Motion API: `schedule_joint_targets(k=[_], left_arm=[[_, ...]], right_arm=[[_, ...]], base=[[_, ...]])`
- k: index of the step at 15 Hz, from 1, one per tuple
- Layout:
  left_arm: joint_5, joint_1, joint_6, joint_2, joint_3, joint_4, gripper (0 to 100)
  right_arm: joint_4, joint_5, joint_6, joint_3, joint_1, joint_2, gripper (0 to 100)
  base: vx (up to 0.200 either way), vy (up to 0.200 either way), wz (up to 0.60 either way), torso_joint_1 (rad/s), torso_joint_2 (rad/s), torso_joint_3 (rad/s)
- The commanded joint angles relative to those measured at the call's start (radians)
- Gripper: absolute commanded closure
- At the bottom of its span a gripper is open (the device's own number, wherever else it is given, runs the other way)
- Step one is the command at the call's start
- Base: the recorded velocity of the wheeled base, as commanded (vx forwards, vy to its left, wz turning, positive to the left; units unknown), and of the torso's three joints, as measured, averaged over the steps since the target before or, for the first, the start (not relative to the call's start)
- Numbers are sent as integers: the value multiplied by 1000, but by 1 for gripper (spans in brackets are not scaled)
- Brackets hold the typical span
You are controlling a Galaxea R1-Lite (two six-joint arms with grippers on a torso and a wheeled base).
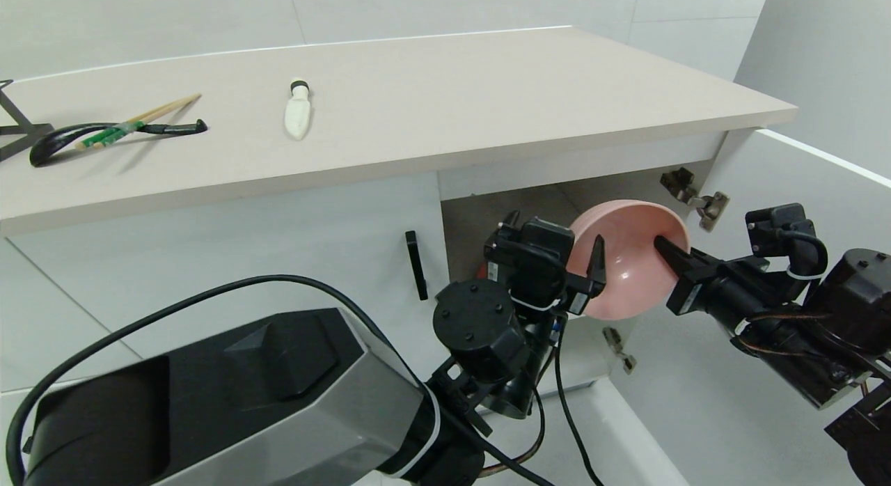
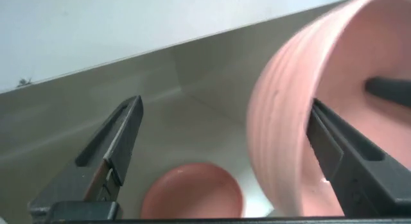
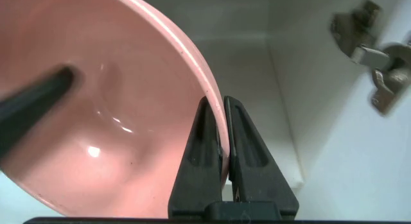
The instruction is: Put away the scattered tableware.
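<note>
A pink bowl hangs tilted on its side at the mouth of the open cabinet under the counter. My right gripper is shut on the bowl's rim, one finger inside and one outside. My left gripper stands open beside the bowl's other edge; in the left wrist view the ribbed wall of the pink bowl lies between its fingers without being pinched. A second pink bowl rests on the cabinet floor further in.
On the counter lie a black spoon, wooden chopsticks across it, and a white utensil. The open cabinet door with its hinges stands right of the bowl. A closed door's black handle is to the left.
</note>
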Motion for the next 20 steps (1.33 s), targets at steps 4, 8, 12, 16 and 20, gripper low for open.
schedule_joint_targets(k=[4,8,12,16,20], left_arm=[[-14,-76,-157,-100,109,-1,0],[-115,-64,-244,-216,302,-1,0],[-342,-45,-313,-351,503,-1,0],[-784,87,-306,-539,805,-1,0],[-926,190,-252,-762,1021,-1,0]], right_arm=[[-1,0,0,-1,-5,4,100],[-1,0,0,1,-5,4,100],[-1,0,0,2,-4,16,100],[-1,0,0,6,-4,16,100],[-1,0,0,9,-4,26,100]], base=[[0,0,0,0,0,0],[0,0,0,0,0,0],[0,0,0,0,0,0],[0,0,0,0,0,0],[0,0,0,0,0,0]])
